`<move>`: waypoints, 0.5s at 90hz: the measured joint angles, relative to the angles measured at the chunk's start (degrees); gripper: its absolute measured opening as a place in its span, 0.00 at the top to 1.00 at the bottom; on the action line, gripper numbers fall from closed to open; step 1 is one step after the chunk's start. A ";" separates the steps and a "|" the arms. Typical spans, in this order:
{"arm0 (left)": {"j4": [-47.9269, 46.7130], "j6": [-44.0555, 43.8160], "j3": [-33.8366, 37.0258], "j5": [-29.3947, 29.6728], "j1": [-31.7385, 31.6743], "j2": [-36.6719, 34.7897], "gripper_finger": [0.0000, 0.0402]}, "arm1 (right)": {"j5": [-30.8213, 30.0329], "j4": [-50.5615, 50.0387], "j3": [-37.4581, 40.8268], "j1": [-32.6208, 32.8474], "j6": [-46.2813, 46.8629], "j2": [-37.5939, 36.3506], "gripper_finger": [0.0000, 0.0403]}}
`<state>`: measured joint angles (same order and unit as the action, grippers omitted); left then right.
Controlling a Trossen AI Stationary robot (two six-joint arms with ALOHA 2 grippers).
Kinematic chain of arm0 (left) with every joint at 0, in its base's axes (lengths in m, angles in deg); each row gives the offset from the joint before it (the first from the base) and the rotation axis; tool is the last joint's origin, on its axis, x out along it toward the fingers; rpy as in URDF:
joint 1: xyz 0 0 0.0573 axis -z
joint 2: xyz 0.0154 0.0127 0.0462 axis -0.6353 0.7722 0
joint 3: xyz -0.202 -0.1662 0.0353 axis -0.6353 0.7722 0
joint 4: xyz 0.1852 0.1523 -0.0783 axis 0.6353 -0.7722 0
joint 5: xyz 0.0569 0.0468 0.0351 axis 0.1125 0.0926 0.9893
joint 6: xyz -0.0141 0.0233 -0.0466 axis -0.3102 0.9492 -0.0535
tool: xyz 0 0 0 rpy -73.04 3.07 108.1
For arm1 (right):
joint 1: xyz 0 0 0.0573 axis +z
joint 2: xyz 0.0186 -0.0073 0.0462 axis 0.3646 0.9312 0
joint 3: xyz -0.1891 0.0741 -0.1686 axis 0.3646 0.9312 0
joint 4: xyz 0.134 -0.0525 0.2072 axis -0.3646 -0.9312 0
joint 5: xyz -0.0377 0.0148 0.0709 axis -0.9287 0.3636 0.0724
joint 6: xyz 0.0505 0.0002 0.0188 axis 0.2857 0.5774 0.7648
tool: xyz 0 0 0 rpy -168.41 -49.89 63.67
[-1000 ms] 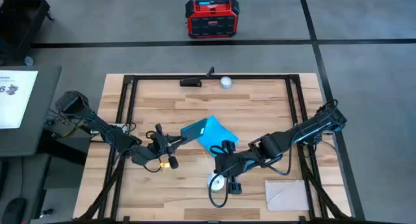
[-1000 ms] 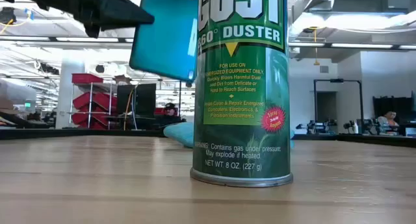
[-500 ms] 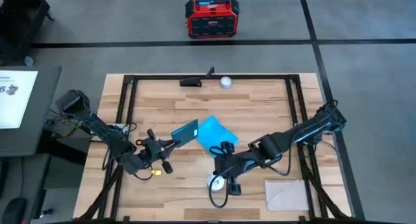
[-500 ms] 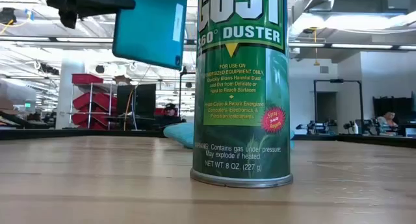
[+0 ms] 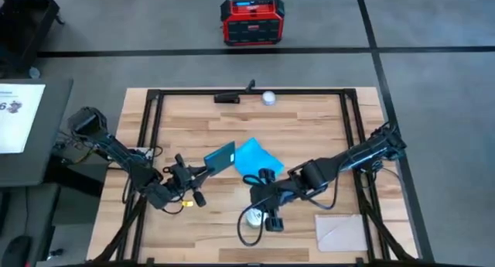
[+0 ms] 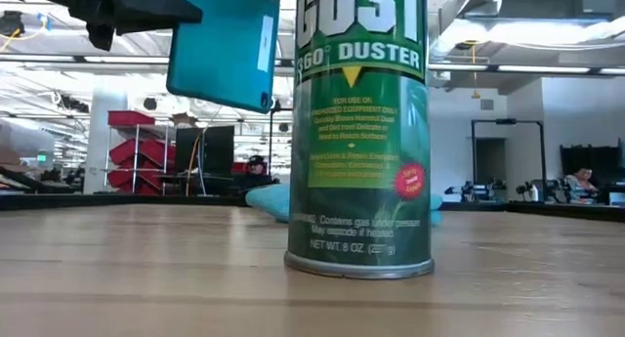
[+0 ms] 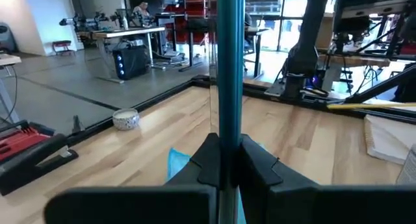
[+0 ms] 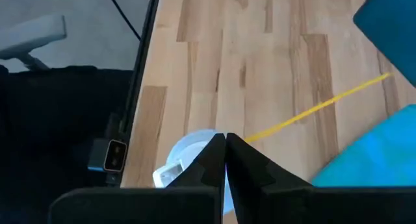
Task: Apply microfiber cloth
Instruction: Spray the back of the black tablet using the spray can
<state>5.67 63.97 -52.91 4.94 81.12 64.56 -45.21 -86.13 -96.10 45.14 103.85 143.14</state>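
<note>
Teal-backed tablet (image 5: pixel 220 158) hangs clamped (edge-on) in left gripper (image 5: pixel 199 174) above table (image 5: pixel 309 120).

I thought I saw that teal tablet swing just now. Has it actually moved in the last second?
Yes. In the high view the left gripper has carried the tablet leftward, off the microfiber cloth, which stayed put on the table.

The left hand (image 5: pixel 203 172) has drawn back toward its own side of the bench, carrying the rigid dark tablet with the teal back (image 5: pixel 220 158) off the bright sky-blue microfiber cloth (image 5: pixel 255 159). The right hand (image 5: pixel 257 191) has shifted slightly leftward.
</note>
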 joint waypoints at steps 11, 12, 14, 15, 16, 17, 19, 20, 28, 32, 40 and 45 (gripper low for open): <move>-0.01 -0.12 0.00 2.13 0.38 0.02 0.99 | -0.02 -0.03 0.00 -0.52 0.02 0.00 1.00; -0.01 -0.12 0.00 2.54 0.46 0.02 0.99 | -0.02 -0.01 0.00 -0.58 0.02 0.00 1.00; 0.01 -0.12 0.00 3.45 0.65 0.02 0.99 | -0.02 -0.02 0.00 -0.67 0.01 0.00 1.00; 0.01 -0.12 0.00 3.89 0.74 0.02 0.99 | -0.02 -0.04 0.00 -0.68 0.00 0.00 1.00; 0.00 -0.13 0.00 4.33 0.81 0.02 0.99 | 0.01 -0.04 0.00 -0.68 0.00 0.00 1.00; -0.02 -0.14 0.00 4.73 0.91 0.02 0.99 | 0.03 -0.04 0.00 -0.69 0.00 0.00 1.00; -0.04 -0.14 0.00 5.36 1.09 0.02 0.99 | 0.04 -0.05 0.00 -0.72 0.00 0.00 1.00; -0.07 -0.14 0.00 5.58 1.14 0.02 0.99 | 0.05 -0.06 0.00 -0.73 0.00 0.00 1.00; -0.23 -0.14 0.00 5.95 1.40 0.02 0.99 | 0.18 -0.08 0.00 -1.06 0.00 0.00 1.00; -0.23 -0.14 0.00 5.97 1.44 0.02 0.99 | 0.21 -0.08 0.00 -1.04 0.01 0.00 1.00; -0.31 -0.31 0.00 5.97 1.44 0.02 0.99 | 0.24 -0.10 0.00 -1.03 0.02 0.00 1.00; -0.31 -0.33 0.00 5.94 1.44 0.02 0.99 | 0.36 -0.09 0.00 -0.98 0.02 0.00 1.00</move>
<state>5.35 63.64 -52.91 10.88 82.56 64.59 -44.85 -86.21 -96.10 44.16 103.87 143.14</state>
